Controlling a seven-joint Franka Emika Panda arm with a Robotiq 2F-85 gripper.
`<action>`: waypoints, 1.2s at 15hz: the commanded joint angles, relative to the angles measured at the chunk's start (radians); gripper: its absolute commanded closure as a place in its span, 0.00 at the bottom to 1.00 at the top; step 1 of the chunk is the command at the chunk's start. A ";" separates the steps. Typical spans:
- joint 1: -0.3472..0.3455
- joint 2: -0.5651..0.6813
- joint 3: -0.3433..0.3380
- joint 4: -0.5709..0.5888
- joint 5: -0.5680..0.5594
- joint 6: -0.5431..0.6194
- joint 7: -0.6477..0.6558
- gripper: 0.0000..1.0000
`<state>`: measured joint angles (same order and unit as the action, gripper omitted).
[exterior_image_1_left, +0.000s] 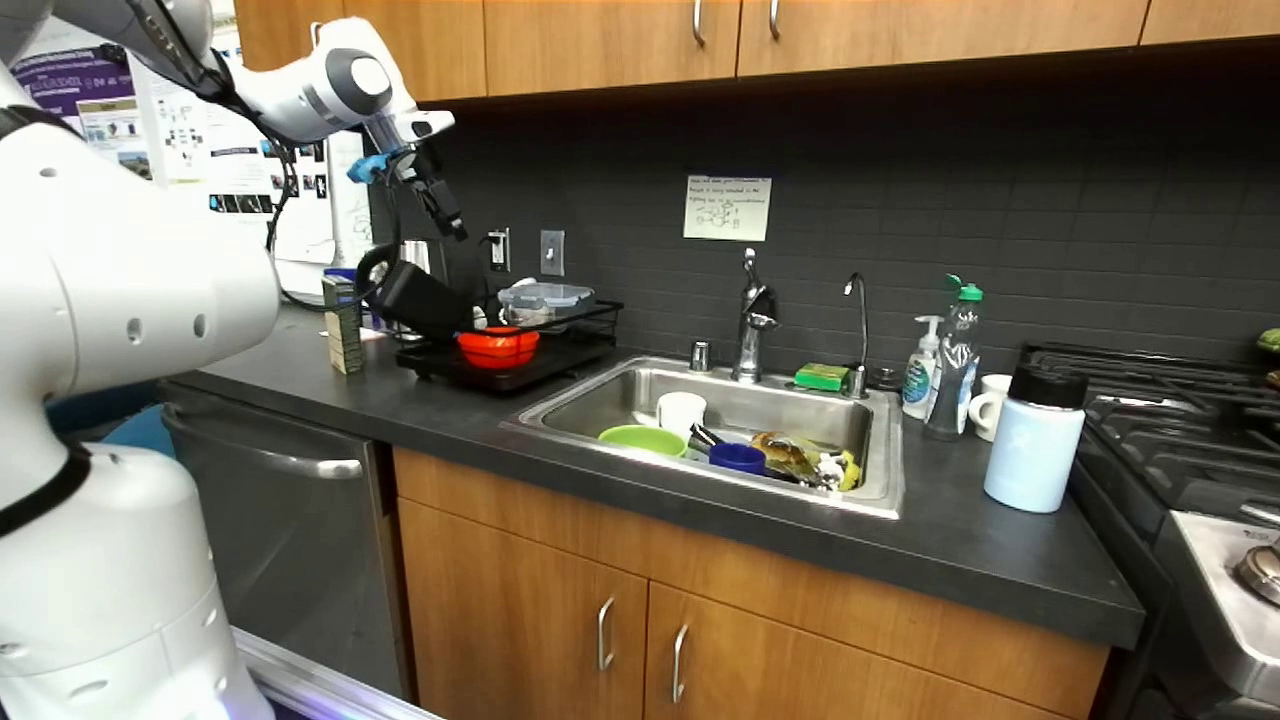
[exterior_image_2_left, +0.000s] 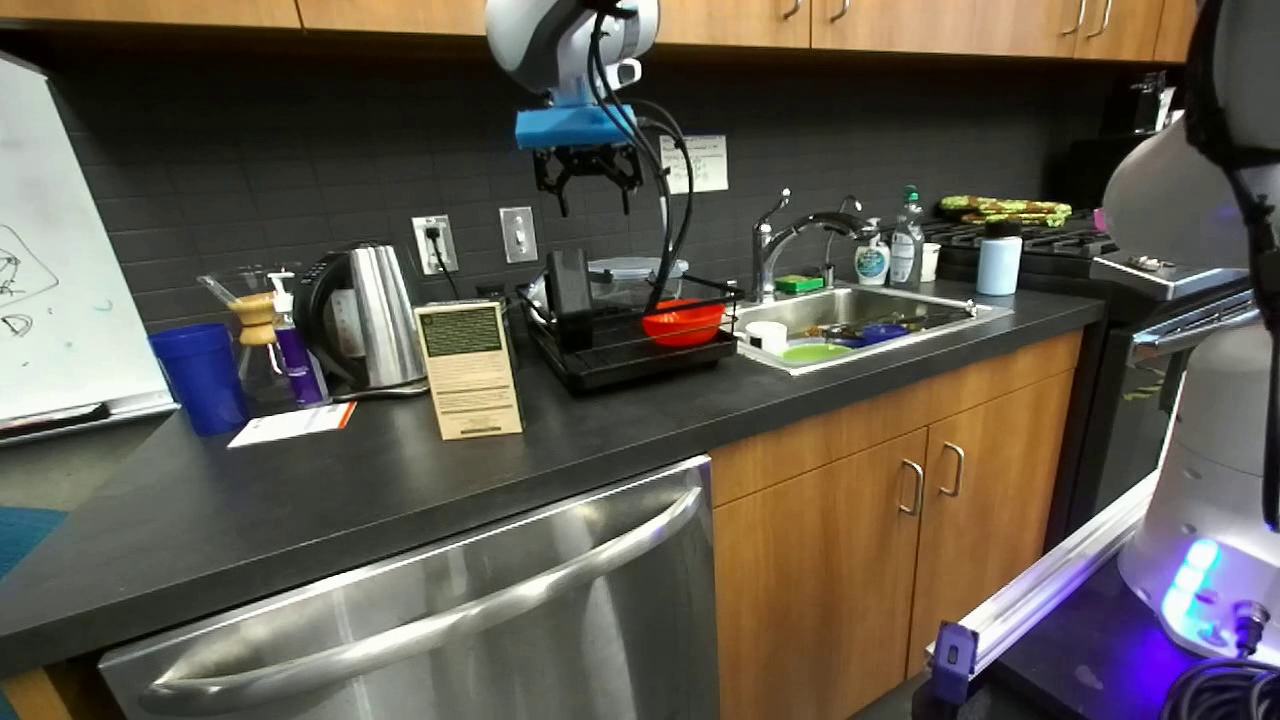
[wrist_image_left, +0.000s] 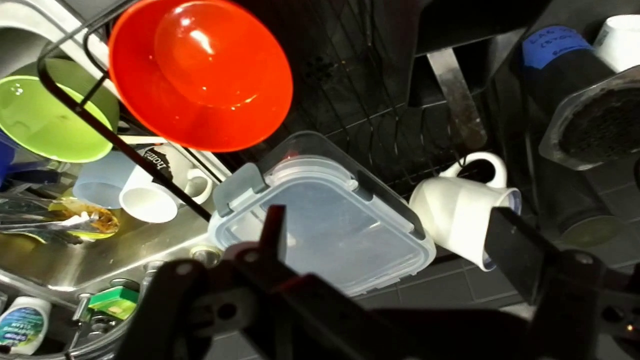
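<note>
My gripper (exterior_image_2_left: 595, 208) hangs open above the black dish rack (exterior_image_2_left: 640, 368), with nothing between its fingers. In the wrist view, one finger (wrist_image_left: 274, 232) shows in front of a clear container (wrist_image_left: 340, 225) with a pale lid, and the opposite finger (wrist_image_left: 520, 250) overlaps the mouth of a white mug (wrist_image_left: 455, 210) lying on its side. Both objects lie in the rack, below the gripper and apart from it. An orange-red bowl (wrist_image_left: 200, 75) is tilted at the rack's edge; it shows in both exterior views. A black bin-like holder (exterior_image_2_left: 570, 300) stands at the rack's other end.
The steel sink (exterior_image_1_left: 780, 400) holds a green bowl (exterior_image_1_left: 643, 438), a white cup (exterior_image_1_left: 681, 411) and other dishes. A carton (exterior_image_2_left: 470, 370), a steel kettle (exterior_image_2_left: 385, 315) and a blue cup (exterior_image_2_left: 200, 380) stand on the counter. Cabinets (exterior_image_1_left: 610, 40) overhang the counter; a faucet (exterior_image_1_left: 752, 320) rises behind the sink.
</note>
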<state>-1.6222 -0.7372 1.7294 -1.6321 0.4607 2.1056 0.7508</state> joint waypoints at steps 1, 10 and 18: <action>-0.051 0.008 0.020 0.032 0.002 -0.090 -0.032 0.00; -0.100 0.022 0.055 0.106 0.063 -0.277 -0.135 0.00; -0.152 -0.002 0.076 0.134 0.148 -0.365 -0.171 0.00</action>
<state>-1.7415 -0.7343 1.7944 -1.5286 0.5691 1.7877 0.6063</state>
